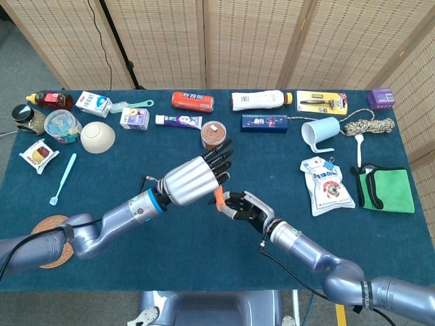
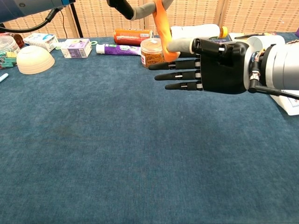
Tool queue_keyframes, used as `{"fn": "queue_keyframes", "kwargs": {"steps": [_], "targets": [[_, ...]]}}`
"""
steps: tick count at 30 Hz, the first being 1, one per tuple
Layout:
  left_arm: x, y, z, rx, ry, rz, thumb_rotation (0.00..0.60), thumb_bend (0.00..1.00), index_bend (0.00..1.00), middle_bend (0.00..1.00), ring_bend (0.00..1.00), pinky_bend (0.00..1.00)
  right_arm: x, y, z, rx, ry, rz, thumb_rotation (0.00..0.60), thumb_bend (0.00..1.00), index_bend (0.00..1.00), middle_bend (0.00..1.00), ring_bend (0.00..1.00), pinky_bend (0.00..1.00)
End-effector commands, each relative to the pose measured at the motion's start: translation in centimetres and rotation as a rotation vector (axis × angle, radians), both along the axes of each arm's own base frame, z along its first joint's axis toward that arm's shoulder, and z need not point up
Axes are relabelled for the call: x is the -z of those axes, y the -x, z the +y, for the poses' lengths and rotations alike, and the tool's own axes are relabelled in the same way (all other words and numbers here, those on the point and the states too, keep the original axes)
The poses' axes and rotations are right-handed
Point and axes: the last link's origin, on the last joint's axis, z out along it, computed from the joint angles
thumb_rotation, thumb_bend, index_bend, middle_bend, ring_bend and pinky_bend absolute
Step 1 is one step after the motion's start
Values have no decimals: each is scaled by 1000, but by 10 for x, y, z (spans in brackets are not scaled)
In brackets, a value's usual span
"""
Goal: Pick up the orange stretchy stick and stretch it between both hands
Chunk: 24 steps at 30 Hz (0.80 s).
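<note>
Orange stretchy stick (image 2: 163,32): held in the air above table (image 2: 117,154) centre, between both hands. Right hand (image 2: 212,65) pinches its lower end under the thumb, other fingers extended toward 9 o'clock. Left hand (image 1: 194,178), at 11 o'clock of the right, grips the upper end.

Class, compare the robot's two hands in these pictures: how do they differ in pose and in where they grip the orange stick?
The left hand grips the orange stick at its top end; the right hand pinches its lower end. The left hand shows its silver back, while the right shows black fingers spread sideways. Both hold it above the table.
</note>
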Motion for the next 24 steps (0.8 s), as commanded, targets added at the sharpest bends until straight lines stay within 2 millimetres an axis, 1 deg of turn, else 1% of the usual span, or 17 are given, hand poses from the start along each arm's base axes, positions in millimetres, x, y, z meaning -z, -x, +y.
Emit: {"fn": "queue_keyframes", "kwargs": {"steps": [1,12,24], "targets": [[0,0,0,-1,-1,0,600,514,863,362,155,0,0,1,1,0,0,2,600,671,654,330,193,0],[-1,1,-1,1,0,-1,600,514,863,362,155,0,-1,3,1,-1,-3,8,600,689,670,346,204,0],[-11,6,4,-18,-19,-9,600,514,863,362,155,0,-2,10,4,4,-4,25,600,695,676,352,213,0]]}}
